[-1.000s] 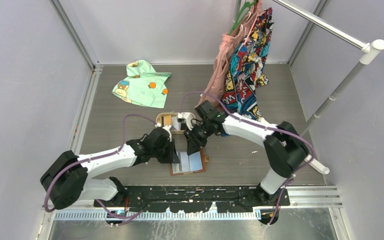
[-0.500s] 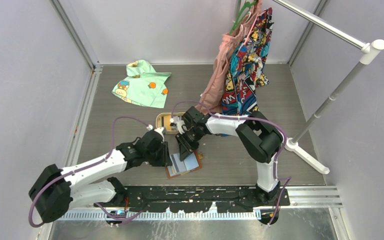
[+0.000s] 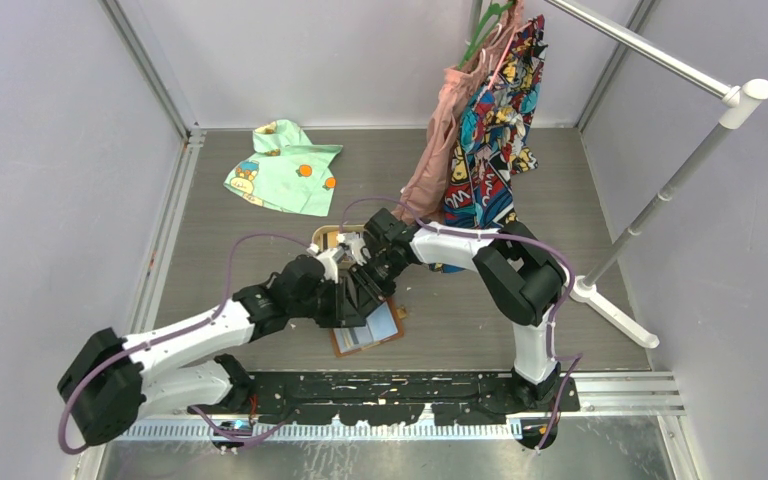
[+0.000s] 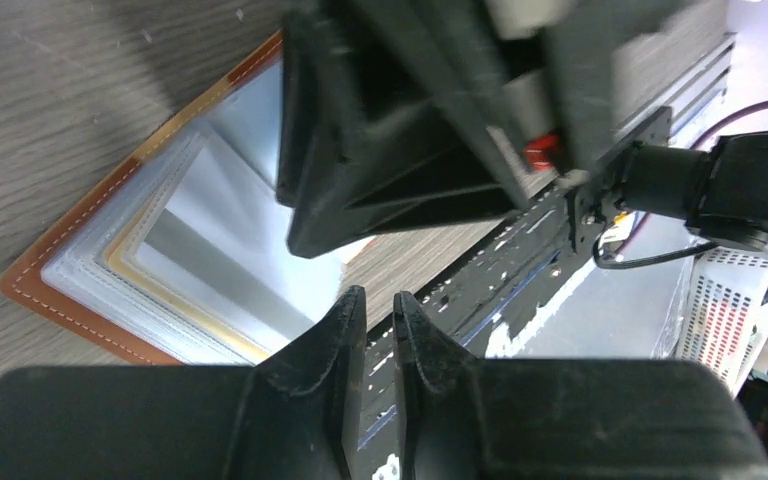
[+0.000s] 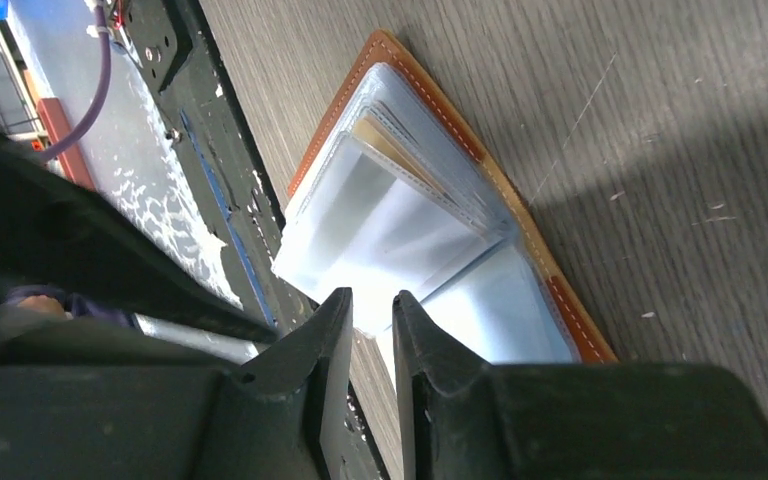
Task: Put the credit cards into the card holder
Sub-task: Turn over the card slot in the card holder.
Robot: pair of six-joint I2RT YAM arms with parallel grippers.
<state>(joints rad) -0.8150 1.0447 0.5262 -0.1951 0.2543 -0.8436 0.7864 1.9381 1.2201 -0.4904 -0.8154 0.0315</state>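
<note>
While the card holder [image 3: 384, 331] lies spread open on the table [image 3: 560, 330] just ahead of the arm bases, both grippers hang close over its far-left part. Its brown stitched cover faces down and its clear sleeves face up, fanned slightly. A tan-edged card [image 5: 392, 143] sits in one of the sleeves near the spine. The page nearest the right wrist camera looks pale blue, but I cannot tell whether that is a card or just the plastic.

The left gripper [image 3: 347, 301] reaches in from the left, its fingers [image 4: 332, 345] drawn almost together with only a slim gap. Nothing shows in that gap except the dark rail [image 3: 400, 385] at the near table edge. The right gripper [image 3: 366, 284] comes from the far side and points down at the holder. Its fingers [image 5: 325, 335] are likewise nearly pressed together, with no card visible between them. From the left wrist view, the right gripper's black body hangs over the sleeves, its tip just above the open pages; I cannot tell whether it touches them. The two grippers sit just beside each other.

Beyond them, a tan tray [image 3: 326, 238] is largely hidden by the wrists, so its contents cannot be made out. A green cloth [image 3: 285, 168] lies well apart at the far left, and patterned clothes [image 3: 490, 120] hang at the far right.
</note>
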